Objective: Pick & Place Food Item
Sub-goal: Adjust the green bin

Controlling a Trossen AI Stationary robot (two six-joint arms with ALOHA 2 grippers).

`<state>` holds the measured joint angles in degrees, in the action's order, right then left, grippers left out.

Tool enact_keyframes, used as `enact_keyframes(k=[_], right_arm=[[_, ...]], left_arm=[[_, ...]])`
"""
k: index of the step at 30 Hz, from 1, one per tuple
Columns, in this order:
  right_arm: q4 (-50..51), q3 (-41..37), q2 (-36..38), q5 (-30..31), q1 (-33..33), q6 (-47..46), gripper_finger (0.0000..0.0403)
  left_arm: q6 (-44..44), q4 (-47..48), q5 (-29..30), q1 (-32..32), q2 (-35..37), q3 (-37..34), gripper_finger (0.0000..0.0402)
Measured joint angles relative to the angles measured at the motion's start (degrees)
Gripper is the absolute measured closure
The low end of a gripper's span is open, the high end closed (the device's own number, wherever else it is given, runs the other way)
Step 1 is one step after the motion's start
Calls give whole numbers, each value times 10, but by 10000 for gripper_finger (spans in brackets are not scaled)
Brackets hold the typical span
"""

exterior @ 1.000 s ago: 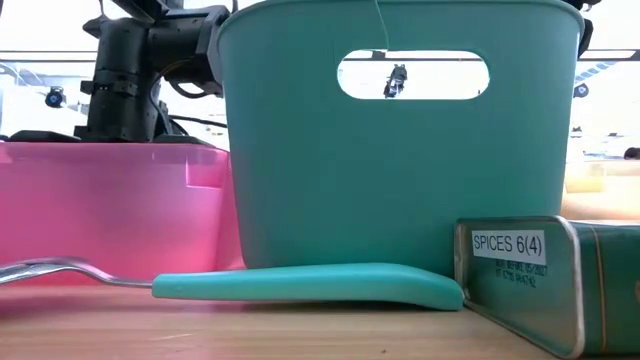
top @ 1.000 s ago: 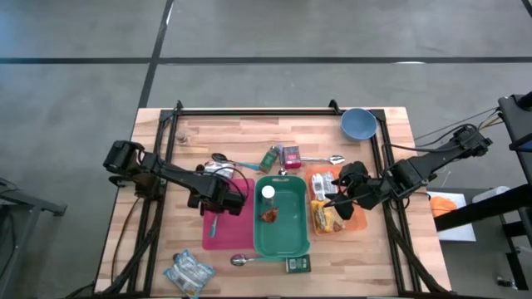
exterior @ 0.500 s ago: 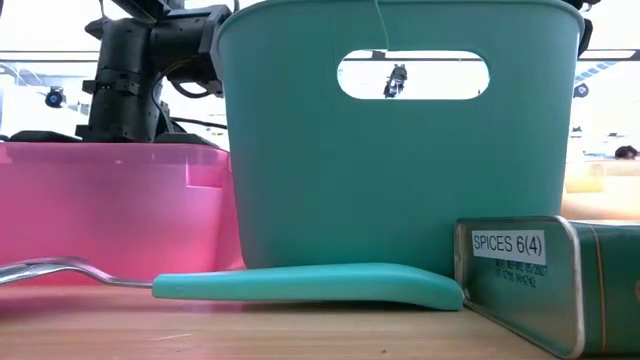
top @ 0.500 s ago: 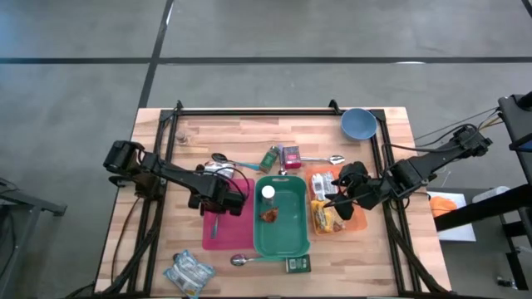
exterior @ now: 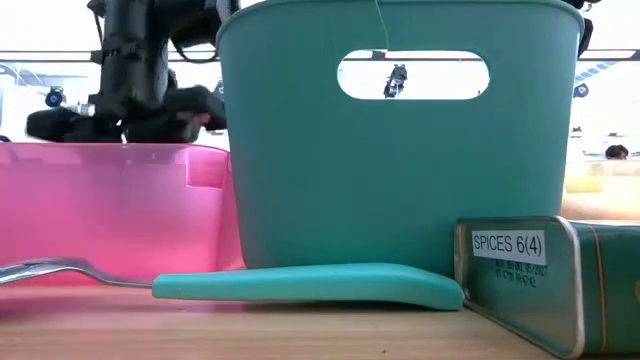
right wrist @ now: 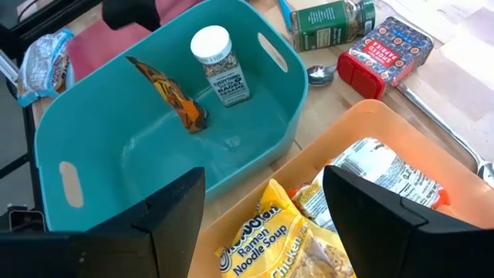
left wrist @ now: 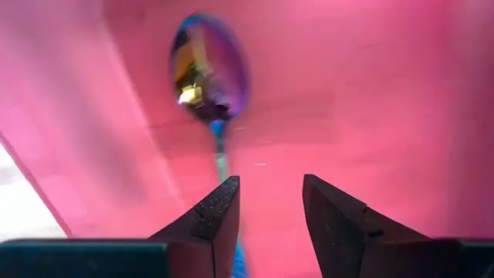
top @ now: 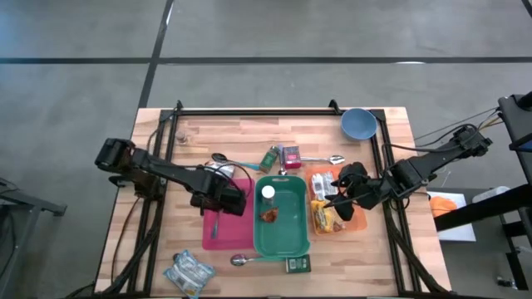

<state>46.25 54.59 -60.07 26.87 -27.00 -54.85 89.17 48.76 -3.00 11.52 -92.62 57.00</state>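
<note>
Spoon (left wrist: 210, 73) lying flat on floor of pink bin (top: 241, 237), iridescent bowl pointing away from wrist camera, handle running back toward left gripper (left wrist: 268, 205). Fingers (left wrist: 216, 212) of that gripper parted, above spoon, handle passing under left finger, no firm contact on handle visible. In high view, left gripper (top: 218, 199) positioned over pink bin near its far edge, just beside teal bin (top: 299, 241).

Teal bin contents: white-capped spice jar (right wrist: 218, 66) standing upright, orange-brown snack packet (right wrist: 174, 96) leaning beside it. Orange bin (right wrist: 370, 127) touching teal bin on its other side, holding ramen soup packets (right wrist: 270, 239) and silver-wrapped packet (right wrist: 386, 177).

Right gripper (right wrist: 262, 208) above near end of orange bin, jaws spread wide, nothing between them; same gripper (top: 345, 193) over orange bin in high view.

Beyond bins on wooden table (top: 241, 129): green spice jar (right wrist: 333, 17) on its side, red tin (right wrist: 382, 50), spoon bowl (right wrist: 320, 73) near teal bin rim, blue bowl (top: 357, 123) at far corner. At near edge: foil packet (top: 188, 271), green spice tin (exterior: 535, 275) marked "SPICES 6(4)", teal-handled utensil (exterior: 310, 285) lying against teal bin base. Left arm visible above pink bin in low view.
</note>
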Motion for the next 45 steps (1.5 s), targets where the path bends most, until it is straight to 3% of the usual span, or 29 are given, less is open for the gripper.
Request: enact_keyframes(k=[6,16,23,34,45], right_arm=[[-8,0,0,0,1,-4,145],[-23,0,0,0,0,-76,144],[-25,0,0,1,0,-123,144],[-85,-2,-13,1,0,-157,144],[-96,45,-102,-41,0,-167,144]], left_arm=[[-46,-1,33,0,39,39,261],[-128,-21,39,-5,31,92,339],[-193,-51,38,-13,31,98,372],[-271,-92,42,-23,16,94,377],[-313,-139,23,-26,-6,95,377]])
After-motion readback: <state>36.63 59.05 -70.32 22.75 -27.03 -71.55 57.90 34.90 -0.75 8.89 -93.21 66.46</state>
